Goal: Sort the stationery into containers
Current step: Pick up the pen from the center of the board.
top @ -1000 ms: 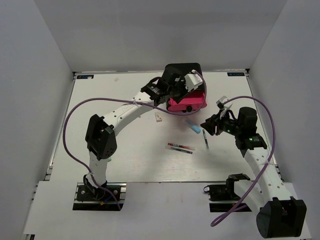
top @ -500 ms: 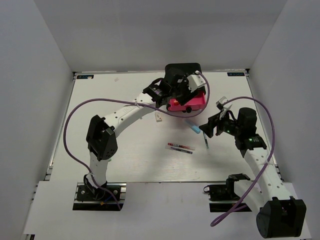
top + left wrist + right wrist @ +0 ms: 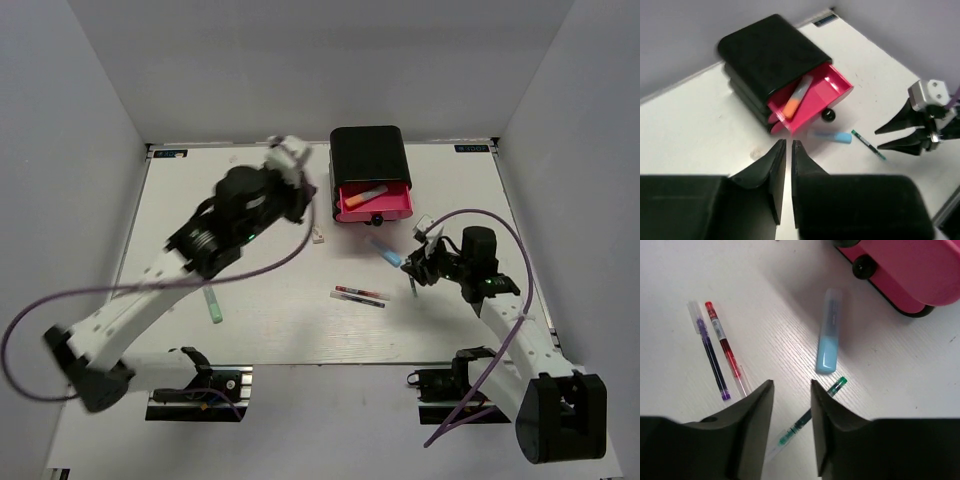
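As left pincer has withdrawn, slightly spread | orange marker in drawer | right pincer spread

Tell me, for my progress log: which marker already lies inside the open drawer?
The orange-tipped marker, inside the pink drawer; the blue marker and the light green marker lie on the table.

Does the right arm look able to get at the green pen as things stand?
Probably yes. The green pen lies bare on the table just beneath the right fingers, which stand apart and hold nothing; the blue marker lies close by but not over it.
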`<state>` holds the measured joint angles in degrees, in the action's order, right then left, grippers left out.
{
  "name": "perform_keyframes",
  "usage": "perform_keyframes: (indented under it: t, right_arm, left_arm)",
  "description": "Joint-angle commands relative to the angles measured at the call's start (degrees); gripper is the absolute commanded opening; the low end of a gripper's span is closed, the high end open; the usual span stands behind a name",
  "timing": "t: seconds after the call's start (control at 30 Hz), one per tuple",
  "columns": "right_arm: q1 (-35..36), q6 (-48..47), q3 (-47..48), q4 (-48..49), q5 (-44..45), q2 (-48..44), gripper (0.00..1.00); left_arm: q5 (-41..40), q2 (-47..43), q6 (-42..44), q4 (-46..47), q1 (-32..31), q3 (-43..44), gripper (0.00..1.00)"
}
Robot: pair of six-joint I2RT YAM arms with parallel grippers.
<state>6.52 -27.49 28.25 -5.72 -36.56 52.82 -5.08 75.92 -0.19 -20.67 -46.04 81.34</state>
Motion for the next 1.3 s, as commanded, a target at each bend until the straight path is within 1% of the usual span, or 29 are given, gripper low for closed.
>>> perform_keyframes:
  t: [0.0, 0.03, 0.07, 0.1, 0.13, 0.17, 0.2, 0.27, 0.3, 0.37, 0.4, 0.47, 0.5, 0.6, 0.67, 0.8, 1.07, 1.17, 1.2, 1.27]
  right_arm:
    - [2.3, -4.5, -0.4, 4.0, 2.7, 3.1, 0.44]
    - [2.5, -5.5, -0.5, 4.3, 3.3, 3.8, 0.49]
    - [2.9, -5.9, -0.4, 4.7, 5.1, 4.5, 0.53]
    - [3.0, -7.0, -0.8, 5.1, 6.4, 6.0, 0.61]
    - [3.5, -7.8, -1.4, 6.8, 7.9, 6.4, 0.62]
    - [3.8, -8.3, -1.9, 7.3, 8.5, 7.3, 0.62]
    - [3.8, -8.6, -2.2, 8.4, 9.0, 7.6, 0.64]
    - [4.6, -9.8, -3.2, 9.0, 10.7, 9.2, 0.64]
    - [4.6, -10.0, -3.4, 10.3, 11.3, 9.7, 0.64]
    - [5.0, -10.0, -3.5, 11.1, 13.0, 11.6, 0.64]
    - [5.2, -9.4, -3.6, 12.8, 14.0, 12.2, 0.62]
    - [5.7, -8.2, -2.9, 14.7, 15.4, 14.1, 0.60]
    - [5.8, -7.8, -2.4, 15.2, 15.7, 14.9, 0.60]
    - [6.9, -6.4, -0.6, 16.3, 16.9, 17.9, 0.60]
    - [7.4, -6.0, 0.0, 16.7, 17.7, 19.3, 0.62]
    - [8.8, -5.9, 1.5, 17.8, 19.1, 23.8, 0.65]
    - [10.5, -5.3, 4.4, 20.0, 22.0, 30.1, 0.68]
    - [11.1, -5.6, 5.5, 19.9, 21.8, 31.6, 0.63]
    - [11.1, -5.8, 5.8, 19.5, 21.8, 32.3, 0.58]
    - [11.4, -6.8, 6.2, 18.9, 21.4, 33.2, 0.51]
  left_arm:
    - [-11.1, -13.4, -15.6, -6.4, 0.6, -12.1, 0.20]
    - [-12.2, -17.0, -17.0, -8.1, 0.6, -15.0, 0.20]
    - [-13.4, -24.2, -18.5, -11.5, 0.6, -17.7, 0.23]
    - [-15.9, -27.8, -21.6, -13.3, 0.6, -22.4, 0.44]
    - [-17.1, -31.3, -23.3, -15.3, 0.6, -24.5, 0.53]
    - [-17.9, -34.7, -24.6, -17.3, 0.6, -26.2, 0.59]
    - [-19.4, -41.1, -26.3, -21.1, 0.6, -28.9, 0.66]
    - [-21.3, -47.1, -28.0, -24.8, 0.1, -31.4, 0.69]
    - [-24.8, -52.2, -33.4, -28.7, 0.1, -31.4, 0.77]
    - [-25.7, -57.9, -34.6, -29.3, -0.7, -32.7, 0.77]
    - [-24.2, -60.4, -33.0, -27.3, -0.7, -32.7, 0.77]
    - [-24.7, -65.1, -31.9, -27.2, -0.7, -33.9, 0.77]
    - [-26.3, -66.2, -32.4, -27.2, -0.7, -33.9, 0.78]
    - [-26.3, -69.0, -32.4, -26.3, -0.7, -37.3, 0.78]
    - [-26.8, -69.5, -32.4, -24.9, -0.7, -39.9, 0.78]
    - [-29.0, -68.3, -33.2, -25.5, -0.7, -39.9, 0.78]
    - [-29.0, -69.3, -33.2, -25.5, -0.7, -40.6, 0.78]
    - [-29.0, -69.3, -33.2, -25.5, -0.7, -41.1, 0.78]
    - [-29.0, -68.6, -33.2, -25.5, -0.7, -41.1, 0.78]
    - [-29.0, -68.0, -33.2, -25.5, -0.7, -41.1, 0.78]
